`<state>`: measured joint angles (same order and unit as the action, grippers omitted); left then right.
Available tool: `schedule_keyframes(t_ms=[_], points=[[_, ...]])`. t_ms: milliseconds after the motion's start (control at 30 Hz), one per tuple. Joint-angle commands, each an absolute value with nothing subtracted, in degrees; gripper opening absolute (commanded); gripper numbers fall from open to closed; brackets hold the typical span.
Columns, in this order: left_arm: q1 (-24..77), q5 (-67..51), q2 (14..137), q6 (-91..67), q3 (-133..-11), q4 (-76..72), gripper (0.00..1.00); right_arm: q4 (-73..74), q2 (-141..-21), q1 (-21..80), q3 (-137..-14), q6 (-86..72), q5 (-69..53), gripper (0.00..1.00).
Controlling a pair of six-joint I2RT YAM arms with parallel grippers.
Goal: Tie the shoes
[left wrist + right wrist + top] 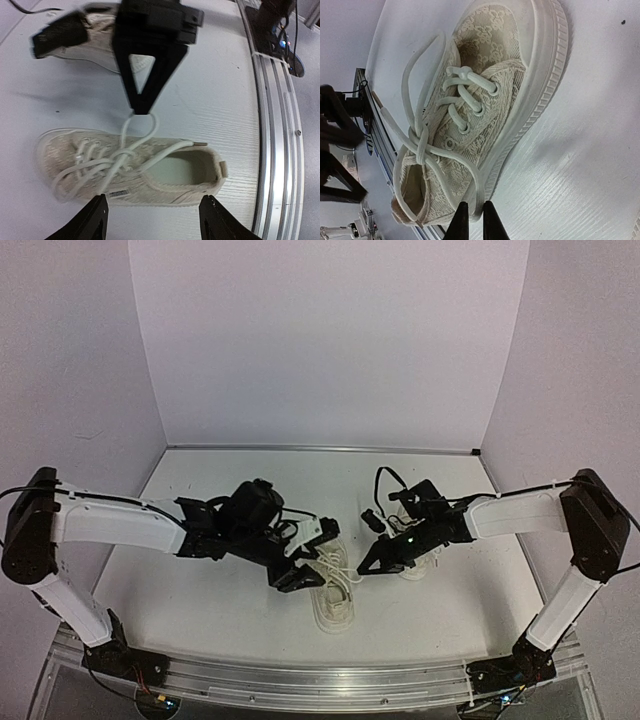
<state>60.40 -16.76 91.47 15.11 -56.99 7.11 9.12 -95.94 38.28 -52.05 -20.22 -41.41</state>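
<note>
While the left gripper (155,202) hung over the near shoe (165,175) with its fingers (95,220) spread wide and touching nothing, the right gripper (472,215) had its tips pressed together on a loop of the lace (415,75); in the left wrist view that loop rose from the shoe's throat to the pinched black tips, drawn up off the upper. The near shoe stood on its sole on the white table (180,590), between the two grippers, its heel toward the metal rail (280,150) at the near edge and its toe pointing away; the two lace strands crossed in a twist above the eyelets, and one free end lay across the open mouth toward the heel. The second shoe (97,37) sat just beside it, on the right arm's side, and the overhead view showed it largely covered by that arm; it seemed to be upright as well, though the blur in the left wrist view made this hard to judge. Both arms reached inward from the table's outer corners.
</note>
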Motion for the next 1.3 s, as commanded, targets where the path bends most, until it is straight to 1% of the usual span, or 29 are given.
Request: schedule_keyframes(t_ms=[0,33,67,133,367,567,800,967,1033,1267], points=[[55.02,-14.91,83.53,16.42,-54.33,6.63,0.66,10.02,-95.06,37.65,-53.69,-18.43,-40.93,0.23],[54.29,-14.20,82.82,17.07,-53.87,6.77,0.66,10.26,-94.58,37.10,-53.83,-18.17,-40.68,0.29],[53.97,-13.25,82.53,18.17,-53.71,6.93,0.66,10.39,-94.11,36.76,-54.06,-17.96,-40.34,0.33],[53.76,-12.80,82.95,20.58,-54.35,8.18,0.65,10.69,-94.02,36.25,-54.86,-17.29,-39.22,0.36],[53.70,-15.30,90.42,28.37,-60.00,12.29,0.57,12.73,-99.28,36.21,-58.44,-12.09,-40.47,0.36],[53.70,-18.20,95.11,31.30,-63.26,12.03,0.56,13.76,-102.04,36.21,-59.48,-9.18,-41.80,0.36],[53.70,-18.89,98.07,31.73,-65.53,12.11,0.55,13.97,-102.46,36.68,-59.66,-7.85,-43.96,0.37],[53.70,-19.51,98.95,31.90,-66.05,12.04,0.51,14.34,-103.45,37.79,-60.10,-7.22,-43.08,0.38],[53.71,-19.78,99.16,31.90,-66.35,12.09,0.48,14.68,-103.93,38.24,-60.23,-6.98,-42.13,0.37],[53.71,-21.51,99.65,32.08,-66.83,12.54,0.28,15.51,-105.23,39.26,-61.69,-6.68,-40.01,0.34]])
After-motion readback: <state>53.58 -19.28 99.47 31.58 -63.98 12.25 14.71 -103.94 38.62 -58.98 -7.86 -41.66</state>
